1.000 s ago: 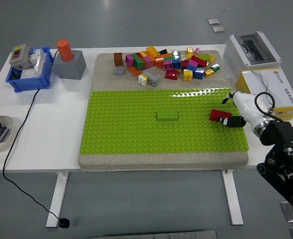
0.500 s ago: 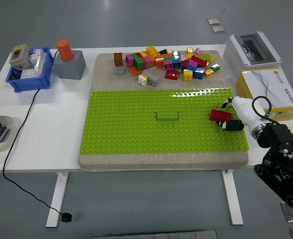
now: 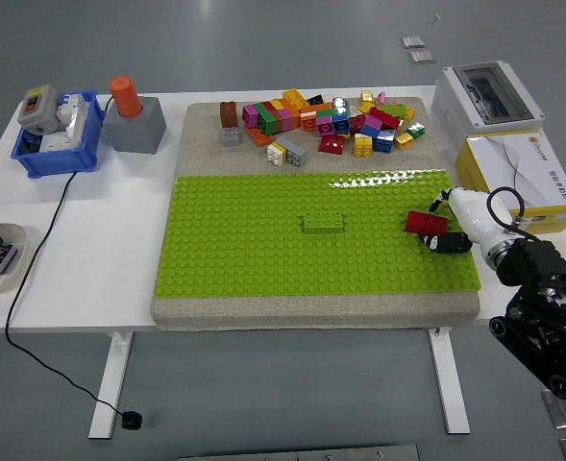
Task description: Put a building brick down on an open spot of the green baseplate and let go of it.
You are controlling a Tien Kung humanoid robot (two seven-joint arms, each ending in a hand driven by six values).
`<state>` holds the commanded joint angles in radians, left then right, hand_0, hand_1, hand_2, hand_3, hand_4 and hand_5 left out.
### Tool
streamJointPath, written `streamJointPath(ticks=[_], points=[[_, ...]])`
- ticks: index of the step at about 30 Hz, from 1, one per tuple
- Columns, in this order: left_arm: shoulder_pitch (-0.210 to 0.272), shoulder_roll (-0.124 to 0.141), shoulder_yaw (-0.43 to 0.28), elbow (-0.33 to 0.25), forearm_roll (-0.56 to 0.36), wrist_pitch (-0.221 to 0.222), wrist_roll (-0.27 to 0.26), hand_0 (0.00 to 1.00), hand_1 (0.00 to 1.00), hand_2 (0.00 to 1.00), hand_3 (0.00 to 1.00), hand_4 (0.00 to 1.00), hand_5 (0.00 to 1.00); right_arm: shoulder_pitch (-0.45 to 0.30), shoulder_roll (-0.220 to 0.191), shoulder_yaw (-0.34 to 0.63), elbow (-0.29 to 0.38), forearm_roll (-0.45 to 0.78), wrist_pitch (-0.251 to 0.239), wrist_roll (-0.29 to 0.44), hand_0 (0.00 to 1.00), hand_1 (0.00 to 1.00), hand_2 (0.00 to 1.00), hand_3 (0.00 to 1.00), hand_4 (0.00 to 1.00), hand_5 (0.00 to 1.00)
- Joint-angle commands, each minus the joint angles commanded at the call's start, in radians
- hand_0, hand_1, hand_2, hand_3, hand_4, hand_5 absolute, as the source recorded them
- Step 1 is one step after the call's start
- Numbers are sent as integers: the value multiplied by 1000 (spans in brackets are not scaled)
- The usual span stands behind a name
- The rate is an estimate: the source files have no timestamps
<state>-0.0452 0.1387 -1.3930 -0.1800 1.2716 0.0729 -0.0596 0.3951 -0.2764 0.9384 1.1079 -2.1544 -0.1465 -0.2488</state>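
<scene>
A red brick [image 3: 423, 223] sits on the green baseplate [image 3: 263, 250] near its right edge. My right hand [image 3: 445, 222], white-shelled with black fingers, lies just right of the brick. One finger [image 3: 439, 200] shows above the brick's right end and another [image 3: 450, 243] below it. The fingers are spread loosely and do not clamp the brick. A green brick [image 3: 323, 223] stands near the middle of the baseplate. My left arm is out of view.
A pile of loose coloured bricks [image 3: 331, 120] lies on the grey mat behind the baseplate. A yellow-and-white box [image 3: 518, 178] and a grey electrical box [image 3: 484, 96] stand at the right. A blue bin [image 3: 57, 139] and a grey block with an orange cap [image 3: 129, 120] stand at the back left.
My right hand has come down slightly. The red brick has stayed in place on the baseplate.
</scene>
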Motion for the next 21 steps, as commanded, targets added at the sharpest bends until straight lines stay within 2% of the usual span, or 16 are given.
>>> streamJointPath(ticks=[21], points=[[-1,0,2,0,-1,-3,-2,659,613,600,700,702,194,3,1,-8,-7,3,-12,9,731,748,789,560,794,374]])
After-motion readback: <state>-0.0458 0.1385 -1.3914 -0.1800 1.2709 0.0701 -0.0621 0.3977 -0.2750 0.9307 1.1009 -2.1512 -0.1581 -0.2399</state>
